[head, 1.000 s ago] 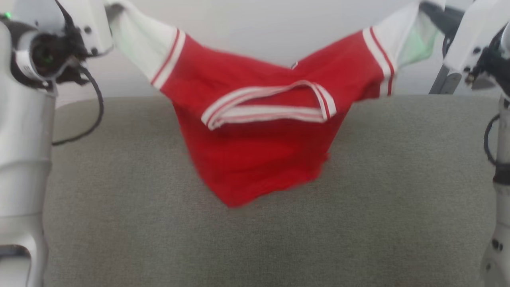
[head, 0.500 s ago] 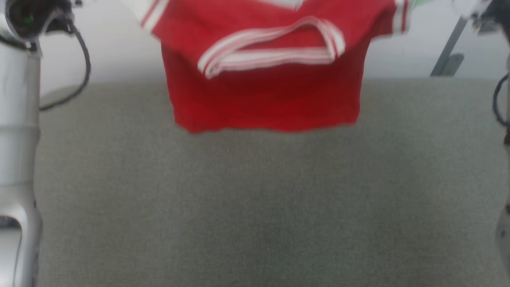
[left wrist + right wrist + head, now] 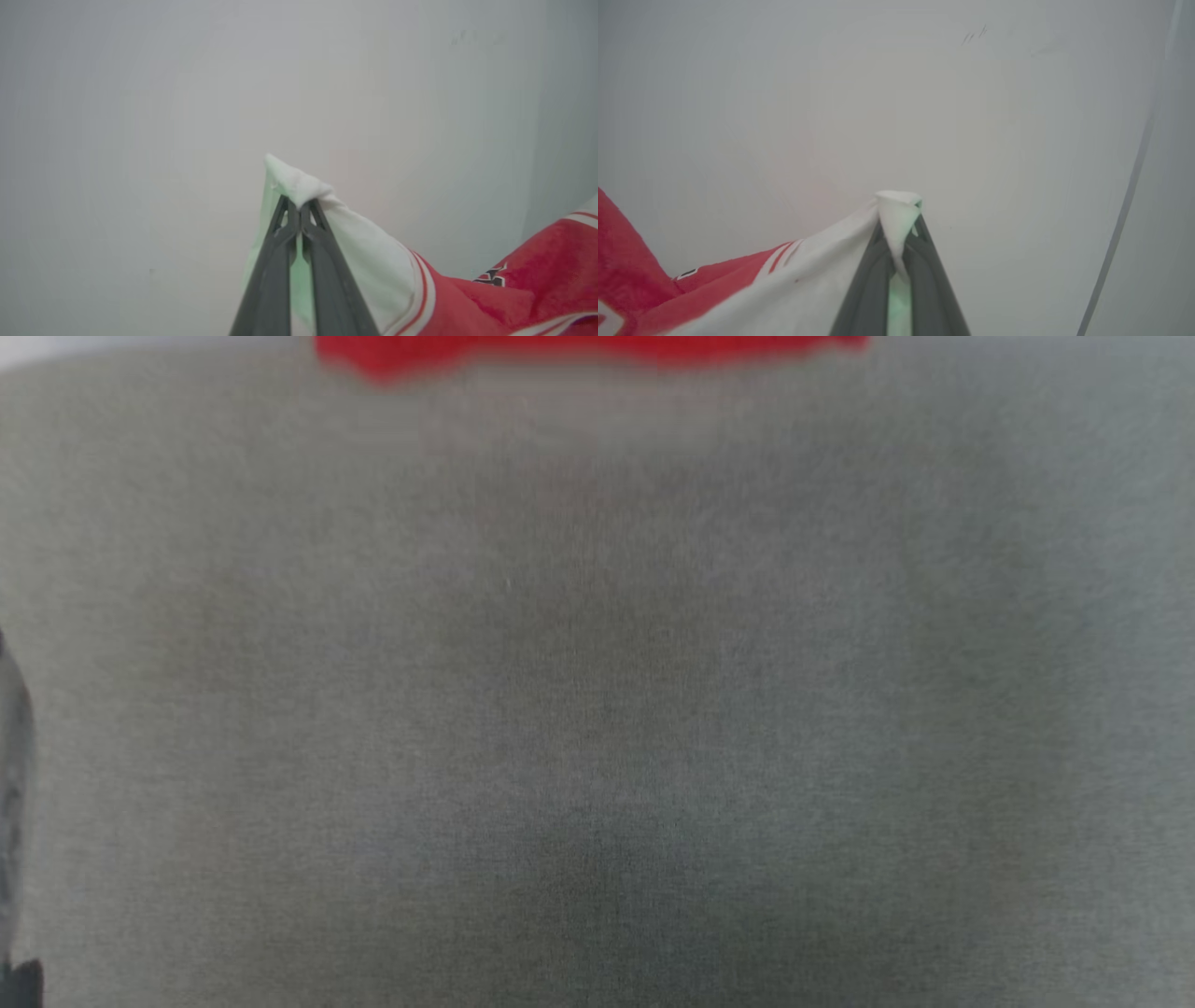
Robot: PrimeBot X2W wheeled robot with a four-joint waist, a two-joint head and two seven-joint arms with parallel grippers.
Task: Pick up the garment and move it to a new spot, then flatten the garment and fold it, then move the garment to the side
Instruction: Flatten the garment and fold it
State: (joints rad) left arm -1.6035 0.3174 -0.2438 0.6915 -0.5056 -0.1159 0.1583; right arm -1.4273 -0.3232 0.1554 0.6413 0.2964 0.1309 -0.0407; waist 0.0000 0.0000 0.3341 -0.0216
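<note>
Red and white, hanging by both sleeves. Pinching one sleeve of the shirt [image 3: 373, 261] in the left gripper [image 3: 299, 207], fingers fully closed; pinching the other in the right gripper [image 3: 899, 228], likewise closed. Showing red hem at head view's top, above grey surface [image 3: 597, 709].

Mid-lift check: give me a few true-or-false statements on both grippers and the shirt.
1. The left gripper is shut on a white sleeve of the shirt. True.
2. The right gripper is open and holds nothing. False: it is shut on the other white sleeve.
3. In the head view the shirt lies flat in the middle of the grey surface. False: its red edge shows at that view's top.
4. Red-and-white striped trim borders the sleeves. True.
</note>
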